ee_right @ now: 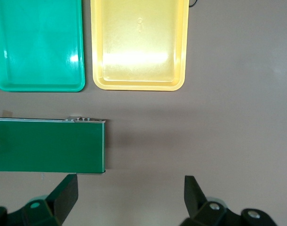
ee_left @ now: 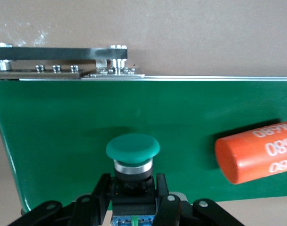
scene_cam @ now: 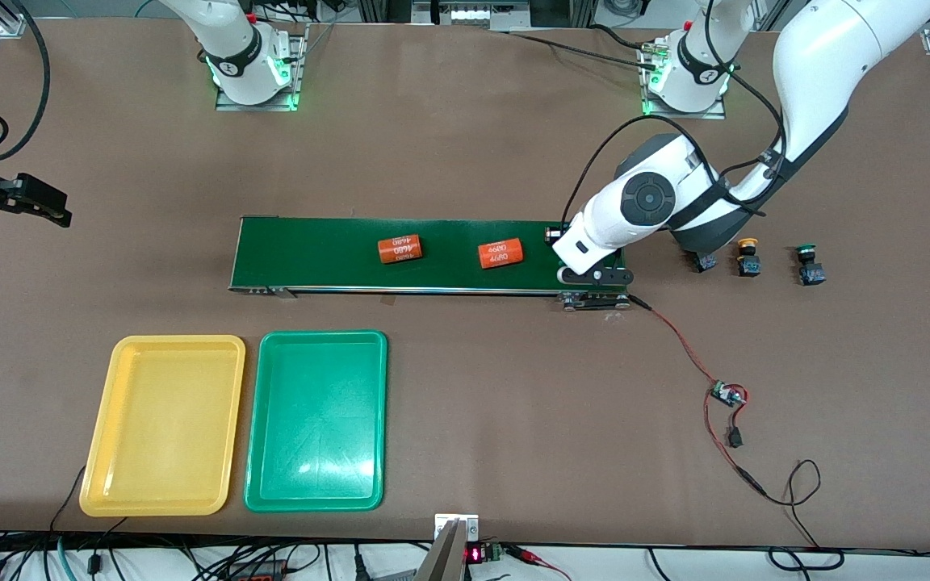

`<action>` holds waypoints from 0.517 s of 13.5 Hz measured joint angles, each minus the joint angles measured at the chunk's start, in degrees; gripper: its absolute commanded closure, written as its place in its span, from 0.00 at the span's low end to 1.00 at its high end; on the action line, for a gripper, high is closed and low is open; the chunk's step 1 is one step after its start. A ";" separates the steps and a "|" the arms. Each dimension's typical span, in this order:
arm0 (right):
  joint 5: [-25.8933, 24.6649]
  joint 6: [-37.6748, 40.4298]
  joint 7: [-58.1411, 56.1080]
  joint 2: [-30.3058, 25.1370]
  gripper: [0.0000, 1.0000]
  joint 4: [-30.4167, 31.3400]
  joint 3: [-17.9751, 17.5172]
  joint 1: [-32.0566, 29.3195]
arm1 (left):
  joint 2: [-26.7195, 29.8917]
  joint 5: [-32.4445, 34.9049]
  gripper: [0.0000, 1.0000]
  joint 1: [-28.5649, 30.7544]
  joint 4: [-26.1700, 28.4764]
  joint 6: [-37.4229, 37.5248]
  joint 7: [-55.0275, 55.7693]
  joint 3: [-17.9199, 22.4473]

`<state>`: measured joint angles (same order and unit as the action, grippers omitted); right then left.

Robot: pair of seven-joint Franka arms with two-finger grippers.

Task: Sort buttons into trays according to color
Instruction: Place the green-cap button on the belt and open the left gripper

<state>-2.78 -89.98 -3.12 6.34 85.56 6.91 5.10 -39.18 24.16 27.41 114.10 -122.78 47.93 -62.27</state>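
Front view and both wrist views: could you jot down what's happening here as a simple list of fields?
Left gripper: shut on a green-capped button, over the conveyor belt at the left arm's end
Right gripper: open, empty, waiting over bare table beside the belt's other end
On the belt: two orange cylinders
Yellow tray: empty
Green tray: empty, beside the yellow one
On the table: yellow-capped button, another green-capped one

trays: two; one yellow tray (scene_cam: 163,425), one green tray (scene_cam: 316,420)
buttons in view: four; two green-capped (ee_left: 132,157) (scene_cam: 809,265), one yellow-capped (scene_cam: 748,257), one half hidden under the left arm (scene_cam: 705,261), cap unseen
orange cylinders: two (scene_cam: 400,249) (scene_cam: 500,253)
conveyor belt: one (scene_cam: 328,254)
circuit board: one (scene_cam: 726,395)
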 measured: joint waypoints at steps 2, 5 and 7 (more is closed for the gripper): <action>0.02 0.00 0.00 0.00 0.00 0.00 0.00 0.00 | -0.13 0.22 0.07 0.00 0.15 -0.12 0.00 0.24; 0.03 -0.01 0.00 0.00 0.00 0.00 0.00 0.00 | -0.14 0.29 0.00 0.00 -0.10 -0.51 -0.04 0.26; 0.05 -0.01 0.00 0.00 0.00 0.00 0.00 0.00 | 0.05 0.38 0.00 0.63 -1.33 0.44 -0.05 0.00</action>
<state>-2.73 -89.99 -3.12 6.34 85.56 6.91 5.10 -39.13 24.54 28.04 112.76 -122.34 47.88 -62.27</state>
